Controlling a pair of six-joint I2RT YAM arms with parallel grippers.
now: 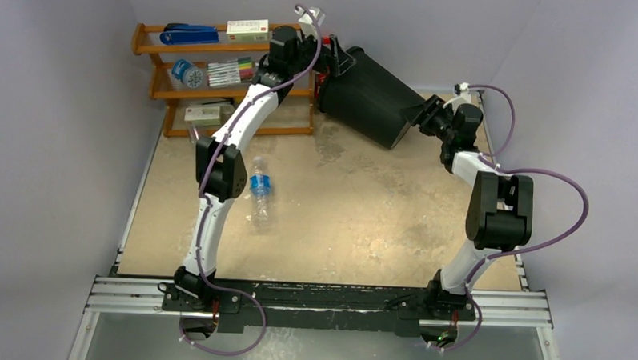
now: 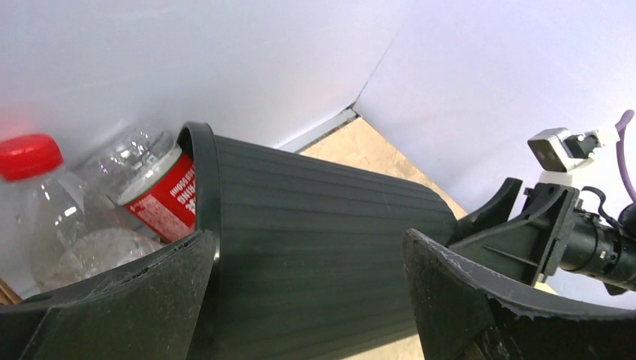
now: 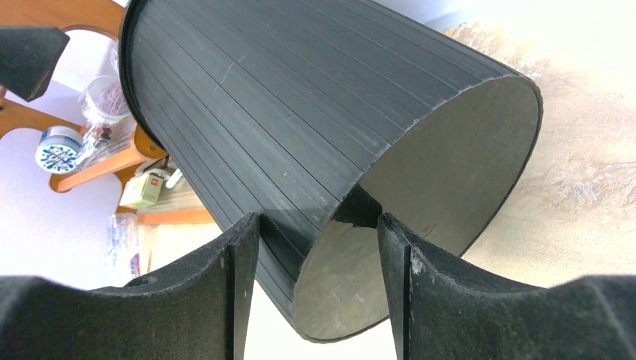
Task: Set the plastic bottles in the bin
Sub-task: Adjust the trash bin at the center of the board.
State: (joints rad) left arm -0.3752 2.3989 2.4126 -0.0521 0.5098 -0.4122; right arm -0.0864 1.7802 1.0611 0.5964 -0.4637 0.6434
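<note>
Found the bin (image 1: 367, 98) lying on its side at the far end of the table (image 1: 362, 221), between both grippers.

Saw the right gripper (image 3: 319, 217) pinching the bin's base rim, with one finger (image 3: 225, 285) on the ribbed outer wall and the other inside the hollow bottom. Saw the left gripper (image 2: 307, 236) spread wide just over the bin's wall near the mouth, clasping nothing. Noticed a red-capped bottle (image 2: 45, 217) and a red-labelled bottle (image 2: 161, 196) at that mouth, the second partly behind the rim. Found a clear blue-labelled bottle (image 1: 260, 195) lying on the table beside the left arm, well apart from the bin. Noted a wooden shelf rack (image 1: 245, 130) near the bin's mouth.
</note>
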